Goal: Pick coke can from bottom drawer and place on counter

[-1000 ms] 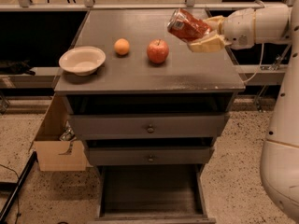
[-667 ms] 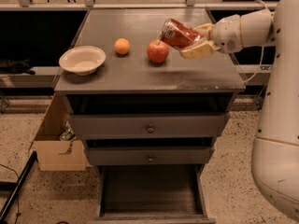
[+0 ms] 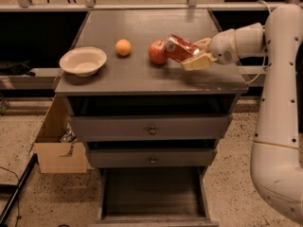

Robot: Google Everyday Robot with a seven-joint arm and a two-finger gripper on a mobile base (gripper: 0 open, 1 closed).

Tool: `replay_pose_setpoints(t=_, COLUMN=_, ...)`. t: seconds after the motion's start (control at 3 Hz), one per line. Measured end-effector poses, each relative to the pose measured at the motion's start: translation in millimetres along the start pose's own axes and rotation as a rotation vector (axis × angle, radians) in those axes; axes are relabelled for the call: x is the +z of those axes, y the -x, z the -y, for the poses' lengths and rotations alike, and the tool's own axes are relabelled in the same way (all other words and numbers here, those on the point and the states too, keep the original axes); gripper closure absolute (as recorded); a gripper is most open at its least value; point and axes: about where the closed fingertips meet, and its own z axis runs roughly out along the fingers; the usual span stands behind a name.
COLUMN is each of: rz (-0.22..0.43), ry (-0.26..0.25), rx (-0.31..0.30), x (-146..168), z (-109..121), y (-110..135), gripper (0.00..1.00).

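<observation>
My gripper point(image 3: 195, 55) is over the right part of the grey counter point(image 3: 142, 77), shut on the red coke can point(image 3: 180, 48). The can is tilted on its side, a little above the counter, right beside the red apple point(image 3: 157, 52). I cannot tell whether the can touches the apple. The bottom drawer point(image 3: 152, 197) is pulled open below, and its dark floor is bare.
An orange point(image 3: 123, 47) and a white bowl point(image 3: 83, 61) sit on the left half of the counter. Two shallower drawers with knobs point(image 3: 151, 130) are above the bottom one. A cardboard box point(image 3: 59, 148) stands on the floor at the cabinet's left. My white arm point(image 3: 277, 103) rises at the right.
My gripper has carried the coke can leftwards and down, from the counter's right edge to a spot next to the apple.
</observation>
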Motion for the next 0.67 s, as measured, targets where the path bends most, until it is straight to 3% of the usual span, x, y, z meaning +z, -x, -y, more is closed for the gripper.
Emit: replay_pose_setpoints(t=0.67, rz=-0.017, ry=-0.002, rx=0.036, x=3.4, z=3.3, y=-17.7, gripper=1.0)
